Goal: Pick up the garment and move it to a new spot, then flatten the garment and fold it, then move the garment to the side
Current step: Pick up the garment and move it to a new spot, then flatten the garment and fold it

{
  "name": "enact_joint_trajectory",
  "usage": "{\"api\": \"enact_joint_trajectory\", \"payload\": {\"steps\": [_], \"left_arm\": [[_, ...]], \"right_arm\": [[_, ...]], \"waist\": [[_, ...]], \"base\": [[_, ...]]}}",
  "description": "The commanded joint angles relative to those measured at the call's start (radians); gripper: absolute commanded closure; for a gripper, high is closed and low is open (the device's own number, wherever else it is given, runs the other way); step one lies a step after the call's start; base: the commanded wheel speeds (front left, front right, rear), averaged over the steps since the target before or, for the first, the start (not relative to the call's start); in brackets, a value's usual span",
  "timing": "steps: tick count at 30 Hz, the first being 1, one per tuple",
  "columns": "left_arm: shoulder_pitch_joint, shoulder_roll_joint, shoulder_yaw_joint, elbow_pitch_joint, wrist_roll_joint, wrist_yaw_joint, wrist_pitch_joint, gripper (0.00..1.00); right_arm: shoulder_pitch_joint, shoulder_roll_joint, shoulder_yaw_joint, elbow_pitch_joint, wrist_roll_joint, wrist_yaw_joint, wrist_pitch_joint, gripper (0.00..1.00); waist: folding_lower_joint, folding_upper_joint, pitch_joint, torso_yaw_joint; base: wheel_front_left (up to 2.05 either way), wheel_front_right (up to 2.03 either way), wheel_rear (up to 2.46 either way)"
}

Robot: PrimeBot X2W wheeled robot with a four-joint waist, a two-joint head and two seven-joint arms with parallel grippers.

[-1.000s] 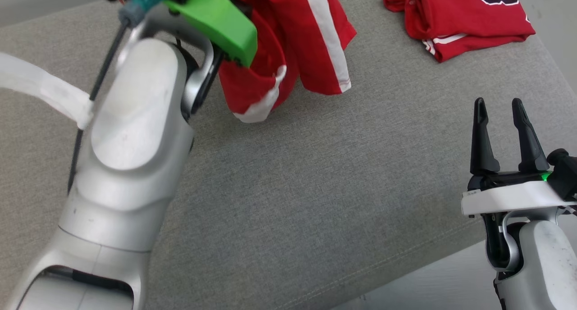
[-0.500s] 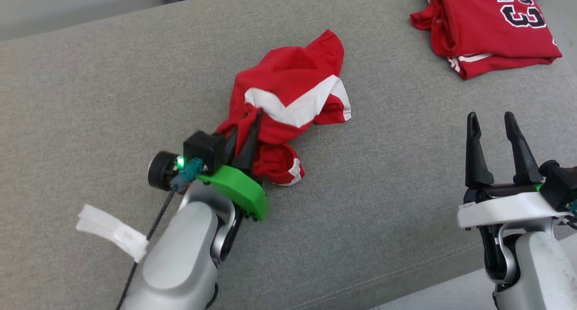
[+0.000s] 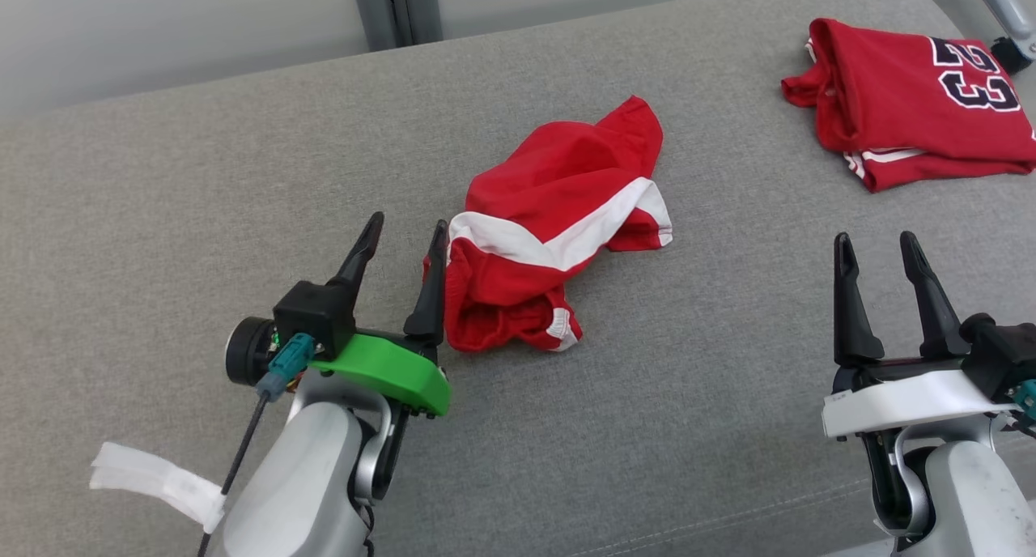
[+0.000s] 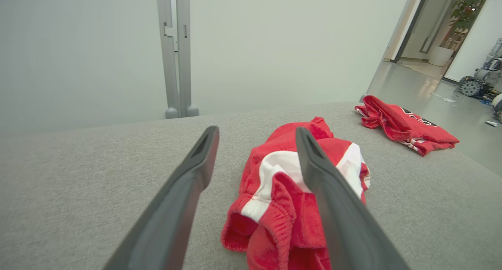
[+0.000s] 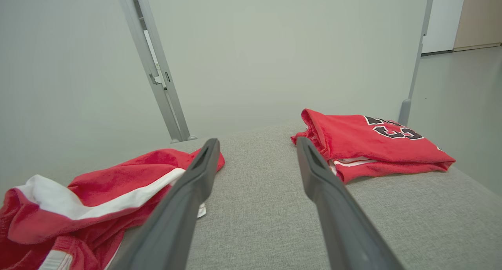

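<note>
Evidently the left gripper (image 3: pixel 408 222) has just released the red shorts (image 3: pixel 558 205), its fingers now parted beside the crumpled heap, the right gripper (image 3: pixel 874 236) likewise parted and idle, so flattening falls due.

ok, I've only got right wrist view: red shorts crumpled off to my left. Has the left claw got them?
Observer: No. In head view the left claw is open beside the shorts, with nothing in its grip.
Operator: Which end of them faces it?
Observer: The ribbed waistband, bunched up, closest to that claw in left wrist view.
</note>
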Motion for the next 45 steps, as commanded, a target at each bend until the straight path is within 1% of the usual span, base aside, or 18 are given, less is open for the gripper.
{"api": "enact_joint_trajectory", "payload": {"steps": [1, 6, 11, 16, 20, 26, 35, 40, 45], "left_arm": [[0.027, 0.017, 0.018, -0.017, 0.007, 0.01, -0.006, 0.0], [0.074, 0.056, 0.086, -0.089, 0.018, 0.036, -0.007, 0.0], [0.16, 0.09, 0.179, -0.17, 0.03, 0.06, -0.007, 0.0], [0.257, 0.104, 0.26, -0.223, 0.042, 0.057, -0.007, 0.0], [0.321, 0.109, 0.31, -0.249, 0.066, 0.041, -0.007, 0.0], [0.384, 0.089, 0.369, -0.275, 0.095, -0.003, -0.007, 0.0], [0.406, 0.027, 0.425, -0.257, 0.147, -0.056, -0.007, 0.0], [0.404, 0.005, 0.453, -0.235, 0.164, -0.083, -0.007, 0.0], [0.402, -0.008, 0.478, -0.231, 0.178, -0.1, -0.007, 0.0]], "right_arm": [[0.019, -0.006, 0.002, 0.0, -0.005, -0.002, 0.0, 0.0], [0.035, -0.008, 0.005, 0.0, -0.01, -0.002, 0.0, 0.0], [0.047, -0.01, 0.011, -0.006, -0.017, -0.002, 0.0, 0.0], [0.058, -0.014, 0.012, -0.009, -0.018, -0.002, 0.0, 0.0], [0.071, -0.018, 0.011, -0.013, -0.019, -0.002, 0.0, 0.0], [0.08, -0.026, 0.023, -0.013, -0.018, -0.002, 0.0, 0.0], [0.11, -0.039, 0.057, -0.001, -0.009, -0.002, 0.0, 0.0], [0.115, -0.03, 0.069, 0.007, -0.005, -0.002, 0.0, 0.0], [0.117, -0.024, 0.073, 0.013, -0.002, -0.002, 0.0, 0.0]], "waist": [[0.0001, 0.0, -0.039, 0.039], [0.0001, 0.0, -0.069, 0.067], [0.0001, 0.0, -0.095, 0.09], [0.0001, 0.0, -0.112, 0.102], [0.0001, 0.0, -0.117, 0.113], [0.0001, 0.0, -0.12, 0.133], [0.0001, 0.0, -0.124, 0.149], [0.0001, 0.0, -0.128, 0.146], [0.0001, 0.0, -0.131, 0.142]], "base": [[0.0, 0.0, 0.0], [0.0, 0.0, 0.0], [0.0, 0.0, 0.0], [0.0, 0.0, 0.0], [0.0, 0.0, 0.0], [0.0, 0.0, 0.0], [0.0, 0.0, 0.0], [0.0, 0.0, 0.0], [0.0, 0.0, 0.0]]}}
